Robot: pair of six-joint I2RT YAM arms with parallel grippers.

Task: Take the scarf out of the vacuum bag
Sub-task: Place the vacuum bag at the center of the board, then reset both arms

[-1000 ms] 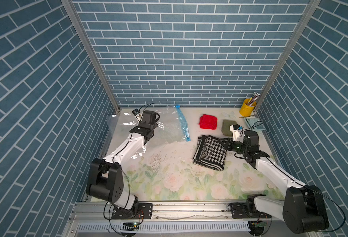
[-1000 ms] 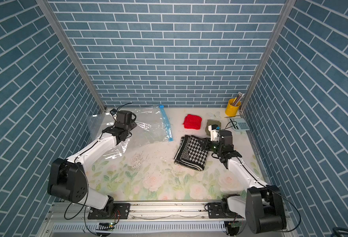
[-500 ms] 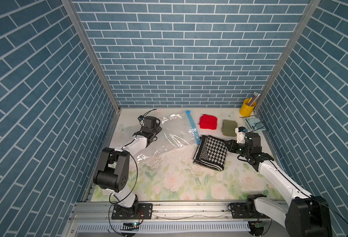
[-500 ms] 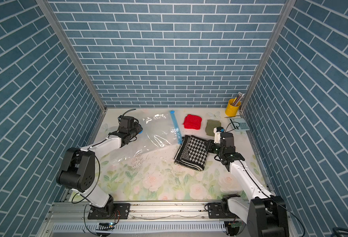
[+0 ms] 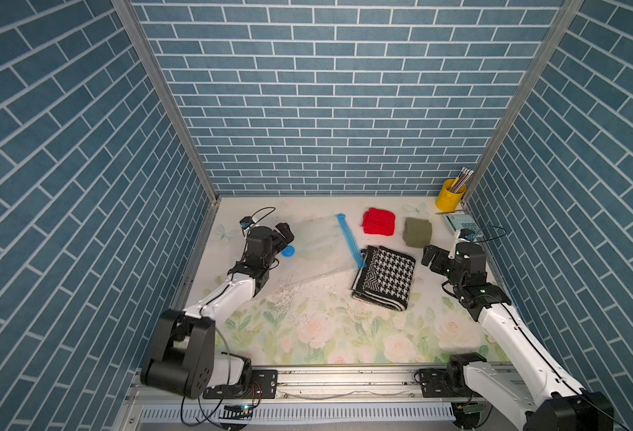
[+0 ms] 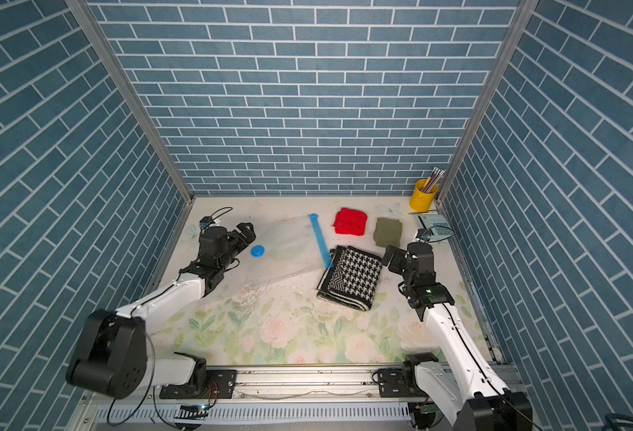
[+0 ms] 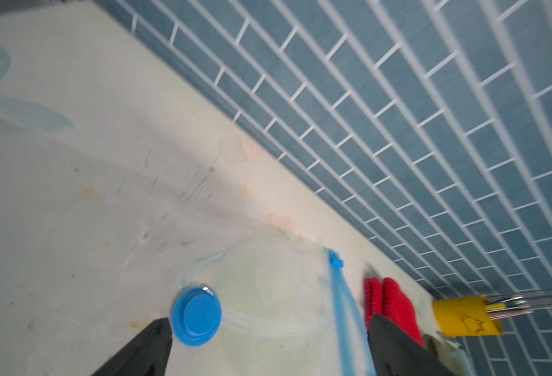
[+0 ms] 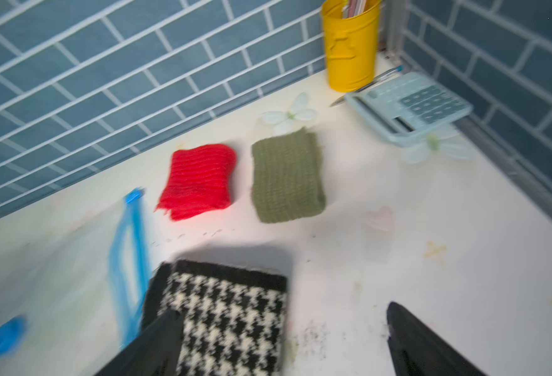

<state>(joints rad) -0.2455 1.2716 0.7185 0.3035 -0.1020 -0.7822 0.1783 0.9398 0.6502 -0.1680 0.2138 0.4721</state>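
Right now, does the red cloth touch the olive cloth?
Apart. The right wrist view shows bare table between the red cloth and the olive cloth.

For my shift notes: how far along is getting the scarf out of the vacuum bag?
Done: the houndstooth scarf lies outside the vacuum bag, which looks empty. In hand: nothing; the left pincer and right pincer both stand open. Left: apparently nothing.

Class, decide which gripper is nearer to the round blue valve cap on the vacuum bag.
Left. The left gripper hangs right beside the valve cap, jaws open. The right gripper is beyond the vacuum bag, at the houndstooth scarf's far edge.
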